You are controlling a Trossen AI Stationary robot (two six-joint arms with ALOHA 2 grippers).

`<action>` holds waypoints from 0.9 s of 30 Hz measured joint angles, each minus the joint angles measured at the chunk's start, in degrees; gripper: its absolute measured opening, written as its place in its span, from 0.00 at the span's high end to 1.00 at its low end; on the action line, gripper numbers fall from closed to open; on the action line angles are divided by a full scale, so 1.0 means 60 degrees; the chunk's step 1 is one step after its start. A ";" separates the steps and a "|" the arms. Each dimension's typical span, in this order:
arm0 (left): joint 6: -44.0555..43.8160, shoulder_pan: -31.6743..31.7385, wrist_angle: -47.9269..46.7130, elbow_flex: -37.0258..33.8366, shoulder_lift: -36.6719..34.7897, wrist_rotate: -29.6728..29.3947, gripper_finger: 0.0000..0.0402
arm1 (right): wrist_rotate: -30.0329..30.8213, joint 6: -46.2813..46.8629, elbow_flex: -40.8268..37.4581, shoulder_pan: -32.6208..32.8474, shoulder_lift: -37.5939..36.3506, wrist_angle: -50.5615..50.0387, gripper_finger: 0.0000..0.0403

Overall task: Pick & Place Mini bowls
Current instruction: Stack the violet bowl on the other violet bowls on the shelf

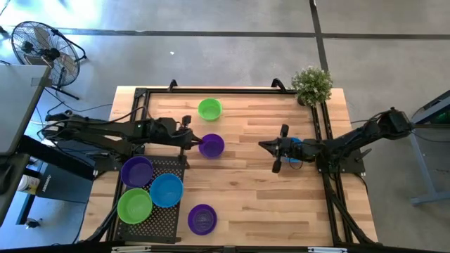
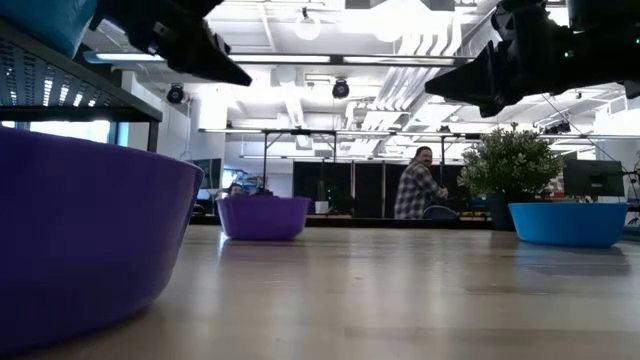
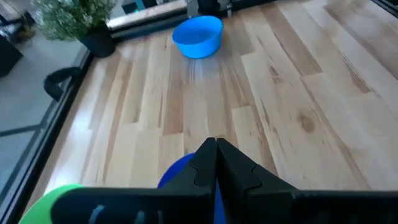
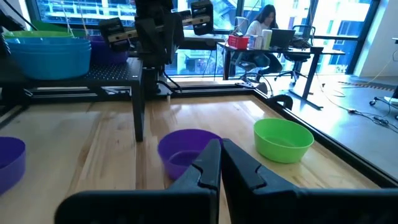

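A purple mini bowl (image 1: 211, 145) (image 4: 183, 149) stands on its base mid-table, and my left gripper (image 1: 197, 143) (image 3: 216, 144) hovers shut above its left rim. My right gripper (image 1: 261, 145) (image 4: 220, 144) is shut too and is raised over the table, pointing at that bowl. A blue bowl (image 1: 296, 146) (image 2: 567, 222) sits on the table under the right wrist. A green bowl (image 1: 209, 109) (image 4: 283, 140) stands toward the far edge. Another purple bowl (image 1: 202, 218) (image 2: 80, 240) rests near the near edge. In the low view both grippers hang well above the tabletop.
A raised black mesh rack (image 1: 169, 218) at the near left carries a purple (image 1: 137, 171), a blue (image 1: 166, 190) and a green bowl (image 1: 134, 205). A potted plant (image 1: 311, 84) stands at the far right corner. Black frame rails run along the table's sides. Bare wood lies near right.
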 joint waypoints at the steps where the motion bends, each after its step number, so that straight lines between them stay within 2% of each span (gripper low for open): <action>1: -0.0066 0.0000 -0.0169 0.0195 0.0154 0.0000 0.99 | 0.0000 0.0006 0.0000 0.0004 0.0000 0.0000 1.00; 10: -0.0239 0.0000 -0.2326 0.2151 0.1642 0.0011 0.99 | 0.0000 -0.0029 0.0000 0.0000 0.0000 -0.0018 1.00; 16: -0.0273 0.0000 -0.3162 0.3061 0.2644 0.0209 0.97 | -0.0004 -0.0047 0.0000 0.0002 0.0004 -0.0035 0.99; 19: -0.0268 -0.0024 -0.3656 0.3354 0.3044 0.0420 0.91 | -0.0004 -0.0051 0.0000 0.0002 0.0004 -0.0039 1.00; 27: -0.0163 -0.0828 -0.4124 0.3895 0.3954 0.0306 0.66 | -0.0025 -0.0029 0.0000 0.0000 0.0007 -0.0078 1.00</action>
